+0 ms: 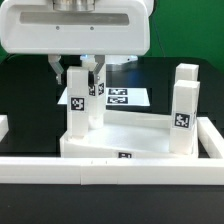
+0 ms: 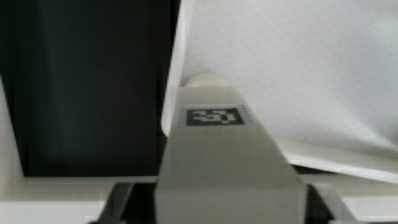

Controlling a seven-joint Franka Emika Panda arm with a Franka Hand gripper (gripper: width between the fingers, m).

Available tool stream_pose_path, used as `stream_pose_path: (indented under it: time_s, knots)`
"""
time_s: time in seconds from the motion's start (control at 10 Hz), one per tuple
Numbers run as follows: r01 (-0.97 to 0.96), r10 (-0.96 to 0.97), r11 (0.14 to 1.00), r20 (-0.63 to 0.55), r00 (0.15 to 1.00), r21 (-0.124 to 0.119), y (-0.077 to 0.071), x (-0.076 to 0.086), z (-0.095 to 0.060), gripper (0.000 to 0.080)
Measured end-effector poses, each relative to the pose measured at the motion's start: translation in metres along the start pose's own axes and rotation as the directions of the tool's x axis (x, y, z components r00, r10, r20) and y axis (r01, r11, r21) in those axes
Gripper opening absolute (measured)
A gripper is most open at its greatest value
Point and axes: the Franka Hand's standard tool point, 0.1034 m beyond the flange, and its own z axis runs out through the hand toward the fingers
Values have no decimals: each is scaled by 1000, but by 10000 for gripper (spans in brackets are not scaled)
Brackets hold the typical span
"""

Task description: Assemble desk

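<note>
The white desk top (image 1: 135,132) lies upside down on the black table against the border wall. Two white tagged legs stand in its corners at the exterior view's right, one nearer (image 1: 181,118) and one farther (image 1: 187,78). My gripper (image 1: 77,72) is shut on the top of a third tagged leg (image 1: 82,105), which stands upright at the desk top's corner on the exterior view's left. In the wrist view this leg (image 2: 222,150) runs out from between the dark fingers (image 2: 128,205), my gripper (image 2: 222,203) clamping it, with the desk top (image 2: 302,80) beyond. Its lower end is in view.
The marker board (image 1: 128,97) lies flat behind the desk top. A long low white border wall (image 1: 110,168) runs along the front, with white side walls at both edges (image 1: 3,125). Black table surface (image 2: 89,80) shows beside the held leg.
</note>
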Motion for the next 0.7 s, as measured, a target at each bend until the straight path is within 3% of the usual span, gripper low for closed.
stream_pose_path:
  time_s: [0.3, 0.5, 0.7]
  knots:
    - [-280, 280, 960, -2, 960, 5, -2, 1, 0, 287]
    - [-475, 475, 880, -4, 880, 12, -2, 1, 1, 287]
    - [-650, 650, 760, -4, 760, 34, -3, 2, 1, 287]
